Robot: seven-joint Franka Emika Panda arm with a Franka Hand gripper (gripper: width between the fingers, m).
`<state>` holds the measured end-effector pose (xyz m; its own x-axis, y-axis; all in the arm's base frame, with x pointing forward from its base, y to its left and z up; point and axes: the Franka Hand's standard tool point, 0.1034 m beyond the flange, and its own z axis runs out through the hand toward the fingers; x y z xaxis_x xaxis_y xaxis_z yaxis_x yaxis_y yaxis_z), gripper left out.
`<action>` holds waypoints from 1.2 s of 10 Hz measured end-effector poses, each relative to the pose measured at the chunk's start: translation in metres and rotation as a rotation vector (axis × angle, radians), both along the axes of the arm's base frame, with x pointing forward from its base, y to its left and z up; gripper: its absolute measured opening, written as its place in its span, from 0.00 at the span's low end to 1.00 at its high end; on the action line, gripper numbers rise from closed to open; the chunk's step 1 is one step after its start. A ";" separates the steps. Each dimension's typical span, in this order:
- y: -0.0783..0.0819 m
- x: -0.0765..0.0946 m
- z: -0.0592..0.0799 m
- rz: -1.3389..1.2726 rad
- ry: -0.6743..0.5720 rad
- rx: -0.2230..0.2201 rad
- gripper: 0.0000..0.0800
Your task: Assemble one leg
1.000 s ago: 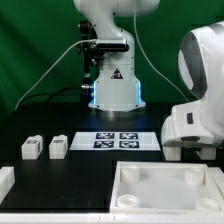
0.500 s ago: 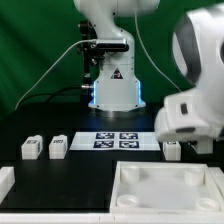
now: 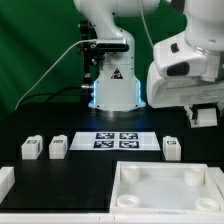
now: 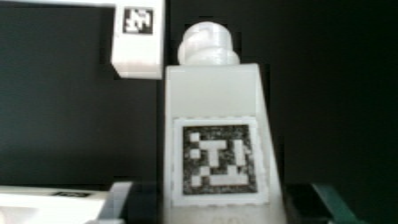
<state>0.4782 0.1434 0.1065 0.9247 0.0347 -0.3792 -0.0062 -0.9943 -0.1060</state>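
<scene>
Between the fingers (image 4: 334, 196) of the gripper (image 4: 228, 197), the leg (image 3: 205, 115) is being clamped by its sides, tag facing the wrist camera. It is hanging above the table (image 3: 90, 175) at the exterior view's right. Compared with one second ago, the gripper is standing higher, carrying the leg up from the tabletop. Three more legs are lying on the table: a second leg (image 3: 31, 148) and a third leg (image 3: 58, 147) side by side, and a fourth leg (image 3: 172, 147) just beside the one marker board (image 3: 118, 140). One tray (image 3: 160, 166) is sitting nearer the camera.

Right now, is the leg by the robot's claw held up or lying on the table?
Held up. The leg sits clamped in the gripper, which hangs well above the black table.
</scene>
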 end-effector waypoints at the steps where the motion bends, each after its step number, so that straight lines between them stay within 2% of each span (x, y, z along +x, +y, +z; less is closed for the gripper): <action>1: -0.002 0.016 0.002 0.006 -0.136 0.019 0.37; 2: -0.017 0.044 0.007 0.027 -0.265 0.047 0.37; 3: -0.031 0.070 0.019 0.023 -0.348 0.059 0.37; 4: -0.037 0.104 0.034 0.027 -0.507 0.067 0.37; 5: -0.040 0.126 0.045 0.030 -0.634 0.066 0.37; 6: -0.030 0.133 0.057 0.018 -0.687 0.056 0.37; 7: -0.031 0.137 0.060 0.017 -0.830 0.057 0.37; 8: -0.035 0.133 0.054 0.003 -0.919 0.048 0.37; 12: -0.036 0.136 0.051 -0.006 -0.965 0.046 0.37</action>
<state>0.6139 0.1070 0.1575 0.8378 0.0252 0.5454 0.0995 -0.9893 -0.1071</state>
